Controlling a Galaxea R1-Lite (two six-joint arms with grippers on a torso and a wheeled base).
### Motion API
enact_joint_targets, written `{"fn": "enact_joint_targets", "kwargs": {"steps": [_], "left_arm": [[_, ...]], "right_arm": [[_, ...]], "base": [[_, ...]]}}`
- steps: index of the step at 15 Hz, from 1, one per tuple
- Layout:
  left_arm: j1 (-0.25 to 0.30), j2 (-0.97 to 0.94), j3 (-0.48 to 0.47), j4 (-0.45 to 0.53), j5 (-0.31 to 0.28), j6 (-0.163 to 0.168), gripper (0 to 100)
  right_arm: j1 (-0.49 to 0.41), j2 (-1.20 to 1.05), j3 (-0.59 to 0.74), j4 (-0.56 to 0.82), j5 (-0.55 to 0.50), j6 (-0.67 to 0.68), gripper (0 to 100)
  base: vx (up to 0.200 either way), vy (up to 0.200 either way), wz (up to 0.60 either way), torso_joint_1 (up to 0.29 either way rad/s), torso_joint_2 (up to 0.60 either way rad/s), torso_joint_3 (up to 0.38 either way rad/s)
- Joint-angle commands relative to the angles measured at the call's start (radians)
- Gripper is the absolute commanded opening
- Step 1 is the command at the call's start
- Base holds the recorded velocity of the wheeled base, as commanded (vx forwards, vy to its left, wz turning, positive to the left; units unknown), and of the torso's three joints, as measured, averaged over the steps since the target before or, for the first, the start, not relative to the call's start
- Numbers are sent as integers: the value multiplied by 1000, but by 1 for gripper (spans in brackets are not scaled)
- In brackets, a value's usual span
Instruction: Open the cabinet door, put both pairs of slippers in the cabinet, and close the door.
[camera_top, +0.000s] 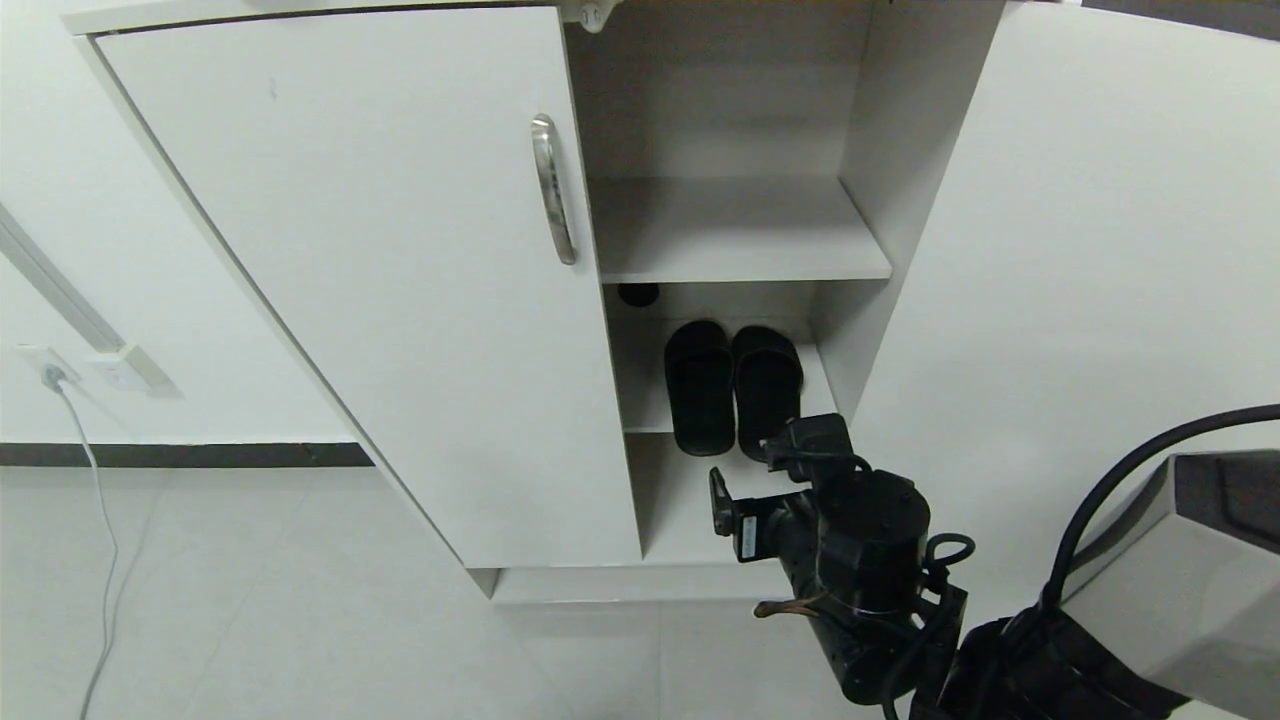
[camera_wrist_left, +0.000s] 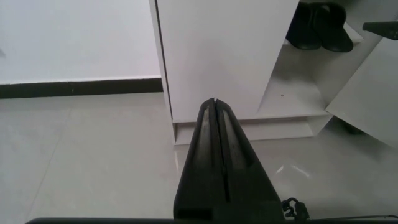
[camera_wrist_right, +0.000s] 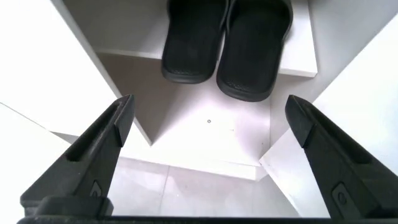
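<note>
Right tool (camera_wrist_right: 208, 106): right wrist view; spread wide apart, clamped on nothing, aimed into the open half of the cabinet (camera_wrist_right: 211, 140).
Slippers (camera_wrist_right: 227, 43): black pair, side by side on the lower shelf (camera_wrist_right: 298, 62), near ends poking just past its front edge.
Head view, right tool (camera_top: 765, 470): hangs just before and below the near ends of the slippers (camera_top: 735, 390).
Doors: closed door (camera_top: 380, 280) flat on the robot's left, handle (camera_top: 553, 190) at its inner edge; open door (camera_top: 1080, 250) swung out beside the right tool.
Left wrist view, left tool (camera_wrist_left: 214, 106): pressed together, empty, low over the floor (camera_wrist_left: 81, 162), well apart from the cabinet.
Step in hand: probably finishing the placement of this pair.
Doing it well: nudge the overhanging ends deeper so that the door shuts without catching; back straight out, level, clear of the shelf edge and the open door; only then go for the other pair.
</note>
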Motion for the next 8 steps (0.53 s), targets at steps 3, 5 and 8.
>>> {"fn": "enact_joint_targets", "kwargs": {"steps": [3, 5, 8], "left_arm": [[1, 1, 0, 0, 0, -2, 0], [1, 1, 0, 0, -1, 1, 0], [1, 1, 0, 0, -1, 0, 0]], "right_arm": [[-1, 1, 2, 1, 0, 1, 100], [0, 1, 2, 1, 0, -1, 100], [0, 2, -3, 2, 0, -1, 100]], "base": [[0, 0, 0, 0, 0, 0], [0, 0, 0, 0, 0, 0], [0, 0, 0, -1, -1, 38]]}}
